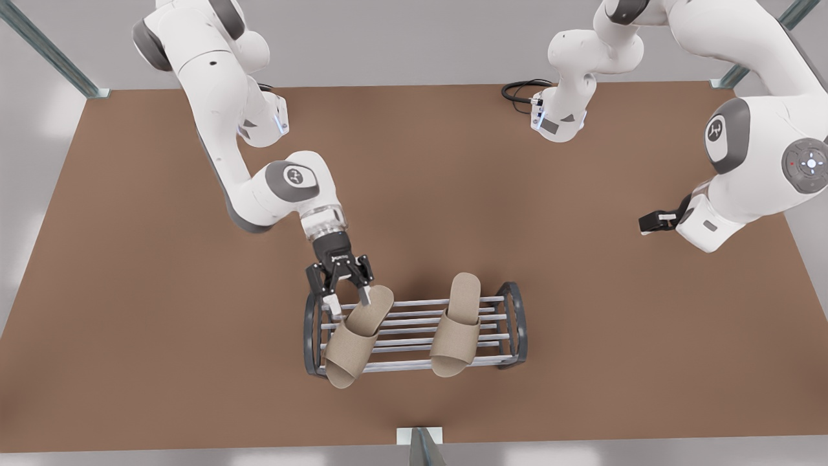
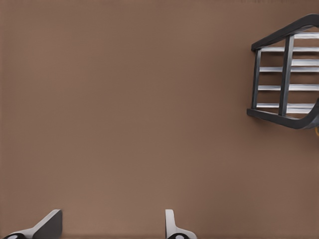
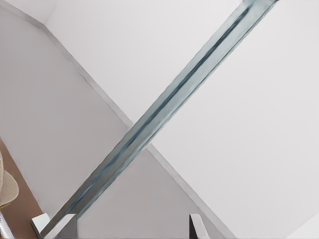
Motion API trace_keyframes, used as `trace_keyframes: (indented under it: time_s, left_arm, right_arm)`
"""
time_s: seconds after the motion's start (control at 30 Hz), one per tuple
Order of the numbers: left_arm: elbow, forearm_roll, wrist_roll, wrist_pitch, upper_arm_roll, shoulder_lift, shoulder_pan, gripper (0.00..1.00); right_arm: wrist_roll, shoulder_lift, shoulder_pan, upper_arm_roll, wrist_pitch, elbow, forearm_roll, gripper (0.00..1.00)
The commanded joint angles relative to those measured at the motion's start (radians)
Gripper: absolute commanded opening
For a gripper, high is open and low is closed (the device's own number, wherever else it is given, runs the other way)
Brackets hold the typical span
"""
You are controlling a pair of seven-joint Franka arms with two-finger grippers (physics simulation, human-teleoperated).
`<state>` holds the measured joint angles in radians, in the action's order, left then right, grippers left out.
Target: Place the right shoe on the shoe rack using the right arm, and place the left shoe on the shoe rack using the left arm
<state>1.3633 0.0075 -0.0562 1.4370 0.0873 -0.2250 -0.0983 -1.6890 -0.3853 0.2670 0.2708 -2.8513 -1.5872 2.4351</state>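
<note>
Judging the risks first, we think the brown, matte desk (image 1: 162, 323) poses none, being flat and bare around the work. The shoe rack (image 1: 414, 303), close to the middle of the desk's edge at the front view's bottom, is the weak point: its pale metal bars are thin, smooth and gapped between dark arched end frames (image 1: 517, 317), so a soft sole could slide or tip through. The beige slipper we take for the right shoe (image 1: 352, 340) lies skewed across the bars at the rack's end toward the front view's left, toe hanging past the rack's outer bar; a nudge could drag it off. The left shoe (image 1: 456, 336) lies straighter near the other end, overhanging both ways. Both look like felted, flexible open-toe slippers with rounded heels. The right gripper (image 1: 349, 303) sits at the skewed slipper's heel, fingers spread; we cannot tell whether one touches it, and a careless lift might catch it. The left gripper (image 1: 647, 224) waits well apart, toward the desk's edge at the front view's right, fingers spread and empty.
</note>
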Motion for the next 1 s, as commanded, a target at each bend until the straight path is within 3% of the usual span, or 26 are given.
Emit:
trace_keyframes:
  time_s: [0.0,0.1,0.13,0.2,0.23,0.27,0.3,0.33,0.37,0.43,0.5,0.6,0.63,0.67,0.97]
  left_arm:
    - [-0.001,0.000,-0.011,-0.007,0.000,0.009,0.000,1.00]
    - [-0.023,0.011,0.003,-0.001,-0.024,0.000,-0.006,1.00]
    - [-0.023,0.011,-0.001,0.002,-0.024,-0.010,-0.011,1.00]
    - [-0.023,0.011,-0.011,0.002,-0.024,-0.020,-0.014,1.00]
    - [-0.023,0.015,-0.010,0.002,-0.024,-0.020,-0.014,1.00]
    - [-0.023,0.015,-0.010,0.002,-0.023,-0.020,-0.014,1.00]
    - [-0.023,0.017,-0.010,0.002,-0.024,-0.019,-0.014,1.00]
    - [-0.023,0.017,-0.010,0.002,-0.024,-0.019,-0.014,1.00]
    - [-0.023,0.017,-0.010,0.002,-0.024,-0.019,-0.014,1.00]
    - [-0.023,0.019,-0.010,0.002,-0.023,-0.019,-0.014,1.00]
    - [-0.023,0.019,-0.010,0.002,-0.023,-0.019,-0.014,1.00]
    - [-0.023,0.020,-0.010,0.002,-0.023,-0.017,-0.014,1.00]
    - [-0.023,0.020,-0.010,0.002,-0.023,-0.017,-0.014,1.00]
    - [-0.023,0.020,-0.010,0.002,-0.023,-0.019,-0.014,1.00]
    - [-0.070,0.042,-0.011,0.002,-0.024,-0.073,-0.032,1.00]
  right_arm:
    - [-0.054,0.055,-0.020,0.037,-0.074,-0.023,-0.122,0.87]
    - [0.003,0.077,-0.213,0.200,-0.050,-0.011,-0.511,0.86]
    - [0.184,0.078,-0.321,0.271,0.000,-0.016,-0.704,0.86]
    - [0.627,0.082,-0.404,0.196,0.010,-0.014,-1.037,0.86]
    - [0.969,0.083,-0.404,0.197,0.193,0.032,-1.355,0.87]
    - [1.261,0.098,-0.419,0.167,0.249,0.035,-1.633,0.93]
    - [1.657,0.152,-0.424,0.073,0.416,-0.002,-1.976,1.00]
    - [1.760,0.201,-0.424,0.038,0.680,0.019,-2.230,1.00]
    - [1.758,0.215,-0.422,0.008,0.844,0.030,-2.324,1.00]
    - [1.753,0.236,-0.425,-0.099,1.179,0.032,-2.467,1.00]
    - [1.711,0.183,-0.414,-0.078,1.343,0.100,-2.444,1.00]
    - [1.683,0.115,-0.407,-0.070,1.264,0.161,-2.380,1.00]
    - [1.692,0.115,-0.402,-0.093,1.239,0.161,-2.380,1.00]
    - [1.694,0.112,-0.327,-0.174,1.235,0.164,-2.381,1.00]
    - [1.694,0.089,-0.335,-0.170,1.247,0.193,-2.386,1.00]
